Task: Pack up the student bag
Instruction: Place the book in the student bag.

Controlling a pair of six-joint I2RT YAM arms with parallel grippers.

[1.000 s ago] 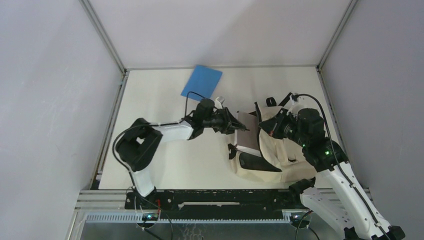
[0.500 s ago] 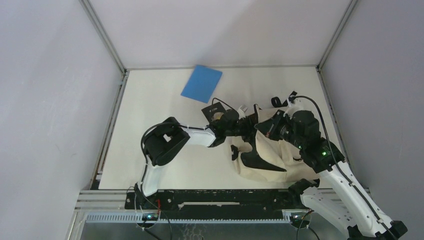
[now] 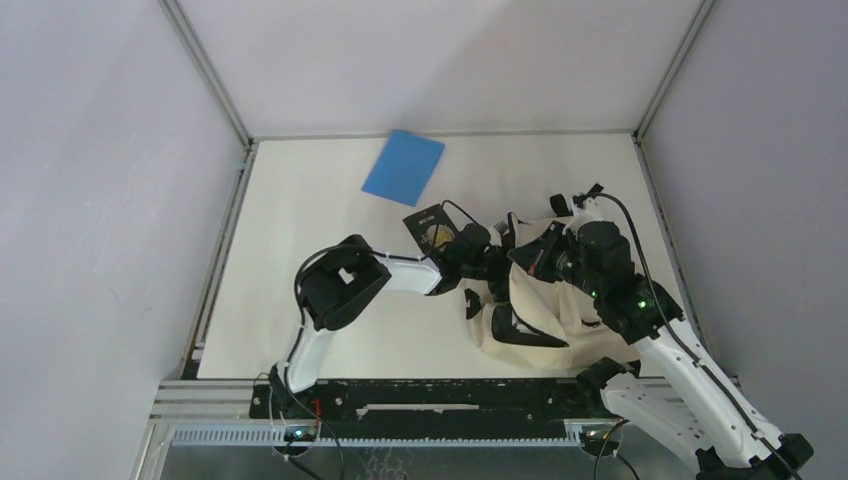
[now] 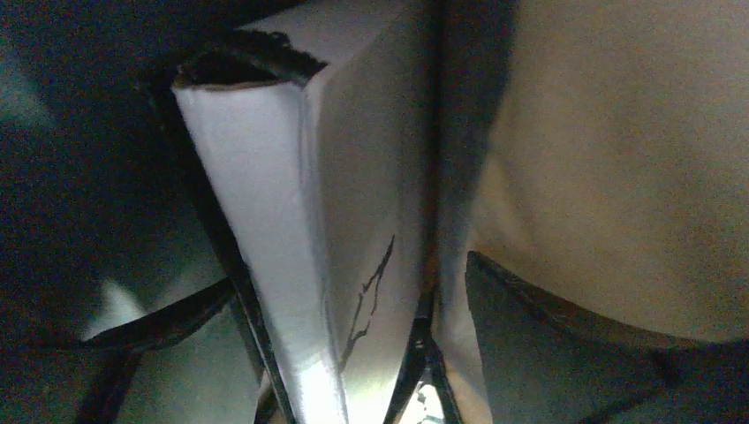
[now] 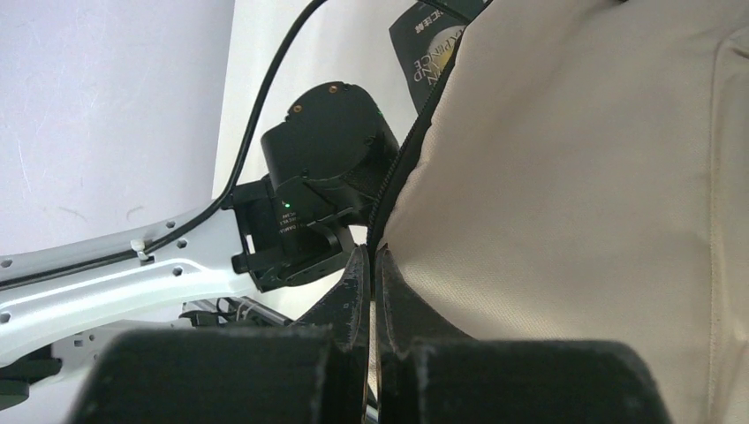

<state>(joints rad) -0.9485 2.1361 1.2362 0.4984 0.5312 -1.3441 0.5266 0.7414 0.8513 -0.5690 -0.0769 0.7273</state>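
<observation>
The student bag point(image 3: 548, 300) lies on the right half of the counter point(image 3: 300, 230), slumped on its side with its mouth turned toward the left arm. The right hand point(image 5: 371, 265) is pressed together on the bag's edge, pinching the cream fabric right where the black zipper line runs down to the fingertips, so the rim of the opening stands lifted. The left arm reaches across from the left, and the left hand point(image 3: 487, 263) is pushed into that opening. Its wrist view is dim (it looks out from inside the bag). There a white book point(image 4: 291, 221) stands on edge between the fingers point(image 4: 548, 353), with cream lining filling the right side. The left hand is spread: the right-side finger sits clear of the book's face with a dark gap between them, so the book is not squeezed. Just behind the left wrist, a black booklet point(image 3: 428, 228) with gold print lies flat on the counter, near the bag's mouth. A blue folder point(image 3: 403, 167) lies farther back, well apart from the bag, close to the rear edge.
</observation>
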